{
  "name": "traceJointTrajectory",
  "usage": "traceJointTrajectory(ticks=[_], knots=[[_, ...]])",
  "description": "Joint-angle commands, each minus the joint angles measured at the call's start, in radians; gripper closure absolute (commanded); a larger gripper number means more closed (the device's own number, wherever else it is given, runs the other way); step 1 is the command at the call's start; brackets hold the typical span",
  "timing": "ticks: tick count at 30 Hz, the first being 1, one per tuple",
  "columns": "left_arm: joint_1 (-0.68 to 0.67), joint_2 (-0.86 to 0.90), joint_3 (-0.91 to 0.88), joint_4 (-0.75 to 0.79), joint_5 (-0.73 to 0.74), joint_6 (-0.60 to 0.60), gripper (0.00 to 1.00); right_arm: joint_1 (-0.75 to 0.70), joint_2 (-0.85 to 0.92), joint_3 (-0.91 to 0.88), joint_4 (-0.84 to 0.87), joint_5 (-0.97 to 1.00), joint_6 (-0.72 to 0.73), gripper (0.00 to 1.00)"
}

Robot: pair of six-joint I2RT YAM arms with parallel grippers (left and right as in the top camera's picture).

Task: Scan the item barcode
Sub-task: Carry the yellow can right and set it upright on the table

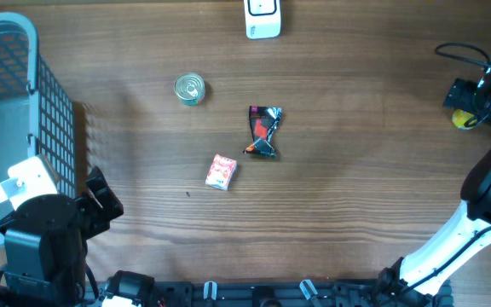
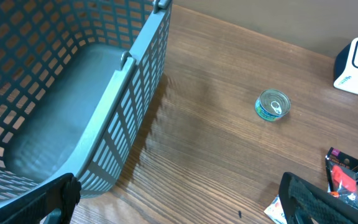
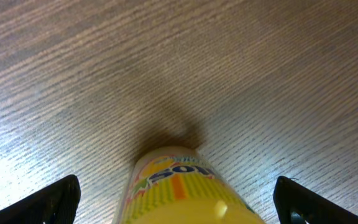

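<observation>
Two robot arms work at a wooden table (image 1: 356,170), seen from above and from each wrist. A yellow container (image 1: 462,119) with a printed label sits at the table's right edge, toward the far corner. The right gripper (image 3: 176,186) straddles it. Its fingers (image 3: 48,202) stand wide apart, with bare wood showing on either side of the container, so nothing is clamped. The container's long axis appears to run straight away from the wrist camera, between the fingers; whether it stands or lies cannot be told.

A white scanner (image 1: 262,17) rests at the middle of the far edge, well apart from the container and to its left. The right arm is much the nearer to the container, so the carry to the scanner would likely run leftward along the far edge. No barcode is visible.

The left gripper (image 2: 179,208), jaws also apart and empty, hangs at the near-left corner beside a blue basket (image 2: 123,93).
</observation>
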Motion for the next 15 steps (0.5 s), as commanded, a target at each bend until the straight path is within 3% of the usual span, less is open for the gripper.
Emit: traceJointTrajectory(ticks=[1,7,10,15], knots=[[-0.005,-0.003,-0.005,0.002,-0.018,0.002,0.00,0.004,-0.070,-0.003,-0.011,-0.008,0.006,0.00],[-0.005,-0.003,-0.005,0.002,-0.040,0.005,0.00,0.012,-0.269,-0.003,-0.052,0.060,0.066,0.00],[-0.005,-0.003,-0.005,0.002,-0.044,0.005,0.00,0.051,-0.356,-0.003,-0.097,-0.012,0.082,0.00],[-0.005,-0.003,-0.005,0.002,-0.092,0.005,0.00,0.315,-0.481,-0.003,-0.113,-0.075,0.093,0.00]])
